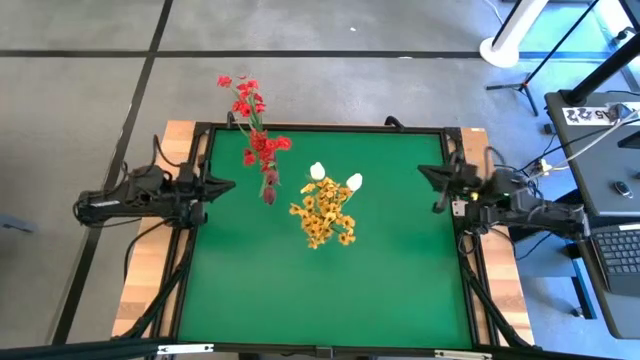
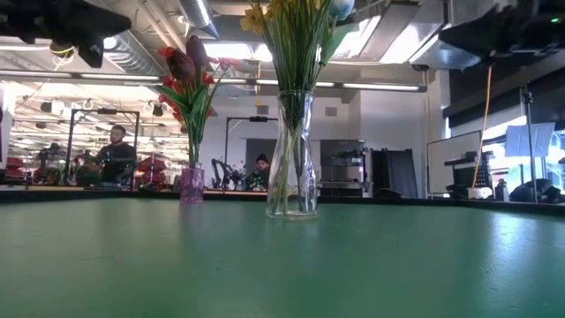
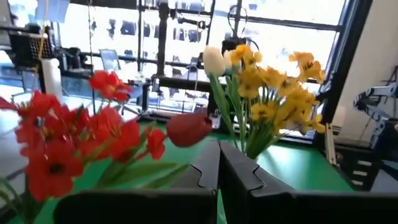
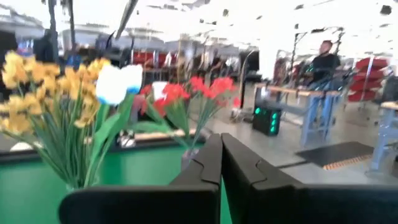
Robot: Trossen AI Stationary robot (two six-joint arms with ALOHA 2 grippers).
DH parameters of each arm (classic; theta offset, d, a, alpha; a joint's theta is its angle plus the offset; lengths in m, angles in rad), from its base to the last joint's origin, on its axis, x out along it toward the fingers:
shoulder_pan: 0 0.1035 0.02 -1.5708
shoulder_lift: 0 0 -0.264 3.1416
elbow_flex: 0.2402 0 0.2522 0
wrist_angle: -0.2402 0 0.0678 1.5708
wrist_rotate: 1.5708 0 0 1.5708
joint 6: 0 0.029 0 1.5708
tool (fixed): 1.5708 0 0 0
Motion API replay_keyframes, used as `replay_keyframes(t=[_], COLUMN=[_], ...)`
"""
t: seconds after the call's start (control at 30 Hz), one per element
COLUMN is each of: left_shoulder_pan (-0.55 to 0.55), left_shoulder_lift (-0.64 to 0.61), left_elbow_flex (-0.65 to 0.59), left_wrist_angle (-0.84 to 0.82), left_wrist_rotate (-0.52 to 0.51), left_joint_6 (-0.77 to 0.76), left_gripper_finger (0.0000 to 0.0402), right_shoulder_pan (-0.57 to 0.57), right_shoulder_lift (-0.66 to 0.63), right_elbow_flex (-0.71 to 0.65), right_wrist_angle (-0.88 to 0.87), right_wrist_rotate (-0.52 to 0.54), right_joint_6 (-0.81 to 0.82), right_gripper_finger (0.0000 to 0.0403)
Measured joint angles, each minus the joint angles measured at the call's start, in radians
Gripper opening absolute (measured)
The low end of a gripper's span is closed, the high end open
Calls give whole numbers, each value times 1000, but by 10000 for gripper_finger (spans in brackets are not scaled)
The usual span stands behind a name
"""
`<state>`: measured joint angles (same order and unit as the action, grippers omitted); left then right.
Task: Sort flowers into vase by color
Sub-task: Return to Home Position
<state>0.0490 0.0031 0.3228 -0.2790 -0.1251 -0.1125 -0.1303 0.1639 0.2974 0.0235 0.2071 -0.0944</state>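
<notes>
**Left gripper** (image 1: 225,186): fingers pressed together, holding nothing. It is parked at the table's edge, about 10 o'clock from the centre of the green table top (image 1: 400,290) in the high view. Judged drawn back to rest, clear of the stems.

**Right gripper** (image 1: 428,175): fingers likewise closed on nothing. It sits at the opposite edge, about 2 o'clock. Same judgement.

**Pink vase** (image 2: 192,185): small and upright, at 10 o'clock from the glass vase and well apart from it. It holds the red flowers (image 1: 252,120), whose sprays lean toward 12 o'clock past the table's far rim. Two dark red tulips stand among them.

**Transparent vase** (image 2: 292,168): tall glass, upright, near the table's centre. It holds the yellow flowers (image 1: 322,215), with two white tulip buds (image 1: 318,171) at their 12 o'clock side.

**Condition**: every flower in view stands in a vase, red kept apart from yellow. The white buds share the glass vase, no third vase being in view. Sorting appears complete, and only the arms' retreat looks left.
</notes>
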Motion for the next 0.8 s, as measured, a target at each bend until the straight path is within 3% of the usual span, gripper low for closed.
replay_keyframes(t=[0.13,0.33,0.5,0.8], left_shoulder_pan=[0,0,1,0], left_shoulder_lift=[3,1,0,0], left_elbow_flex=[-33,-223,-309,-315], left_wrist_angle=[125,390,431,392], left_wrist_rotate=[21,62,58,112], left_joint_6=[18,20,7,-16], left_gripper_finger=[0,0,0,0], right_shoulder_pan=[-1,-1,-1,-1], right_shoulder_lift=[-151,-151,-161,-160], right_elbow_flex=[0,-51,-151,-284], right_wrist_angle=[-93,-17,52,152], right_wrist_rotate=[-2,-88,-204,-173], right_joint_6=[-1,-21,9,31], right_gripper_finger=[7,7,7,7])
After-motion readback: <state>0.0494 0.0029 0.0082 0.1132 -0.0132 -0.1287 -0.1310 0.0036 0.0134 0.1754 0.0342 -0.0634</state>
